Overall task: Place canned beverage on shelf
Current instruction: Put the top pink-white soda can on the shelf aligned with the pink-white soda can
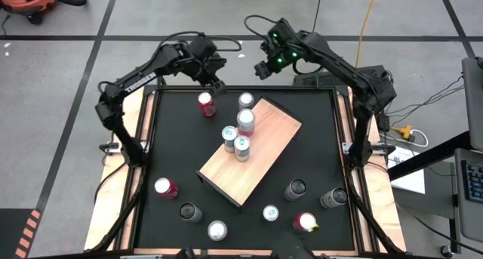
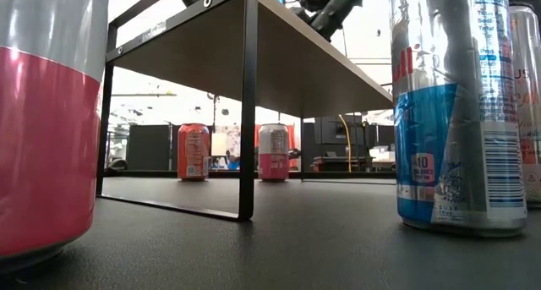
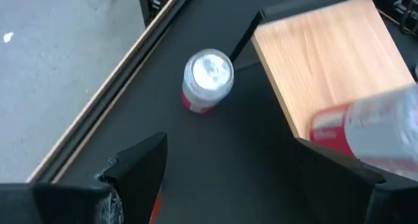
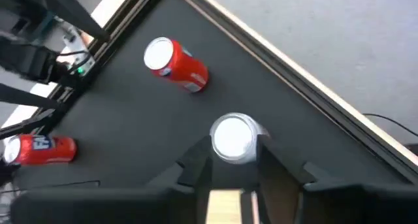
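Wood-topped shelf (image 1: 268, 142) sits slantwise in the middle of the black table (image 1: 173, 138), on a thin black frame. Three silver-topped cans (image 1: 229, 135) stand close together on its left half. A fourth can (image 1: 246, 100) stands on the tabletop just past the shelf's far corner, and a red can (image 1: 206, 104) stands left of that one, also on the table.

The left gripper (image 1: 217, 86) hovers over the far left of the table, just above and beyond the red can. Its fingers are spread wide with nothing between them. Its wrist view shows a blurred red-and-silver can close to one finger, and contact cannot be judged.

The right gripper (image 1: 263, 69) hangs raised over the far edge of the table, beyond the fourth can. Its fingers stand a little apart, and they frame that can's silver top in the wrist view without clamping it.

More loose cans (image 1: 217, 230) are scattered across the near part of the table, well apart from the shelf.
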Tool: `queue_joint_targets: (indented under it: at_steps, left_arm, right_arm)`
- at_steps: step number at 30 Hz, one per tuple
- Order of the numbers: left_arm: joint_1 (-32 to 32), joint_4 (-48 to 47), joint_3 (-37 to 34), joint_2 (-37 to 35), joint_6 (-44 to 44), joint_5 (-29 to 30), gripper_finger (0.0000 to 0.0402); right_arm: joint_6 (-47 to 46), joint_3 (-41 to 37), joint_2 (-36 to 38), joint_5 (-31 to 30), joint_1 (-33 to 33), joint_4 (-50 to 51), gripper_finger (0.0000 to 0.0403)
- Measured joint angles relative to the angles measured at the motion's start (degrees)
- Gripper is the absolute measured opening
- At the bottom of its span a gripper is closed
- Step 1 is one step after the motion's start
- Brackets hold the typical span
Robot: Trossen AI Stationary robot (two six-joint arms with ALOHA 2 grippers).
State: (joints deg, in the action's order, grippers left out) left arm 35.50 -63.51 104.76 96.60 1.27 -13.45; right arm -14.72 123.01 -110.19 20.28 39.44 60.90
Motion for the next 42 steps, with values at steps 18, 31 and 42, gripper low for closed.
queue_joint_targets:
  at_steps: [18,31,42]
  left_arm:
    - [-3.4,6.9,-25.5,-21.3,12.0,2.4,0.0325]
    - [-5.0,7.5,-25.7,-22.2,14.3,5.5,0.0325]
    - [-5.3,7.5,-25.7,-22.2,13.3,6.4,0.0325]
  right_arm:
    - [11.5,4.1,-10.6,2.0,-4.3,1.2,0.0316]
    - [17.8,4.1,-12.6,-5.3,-6.6,1.4,0.0384]
    - [26.9,4.1,-16.2,-6.7,-8.2,1.5,0.0385]
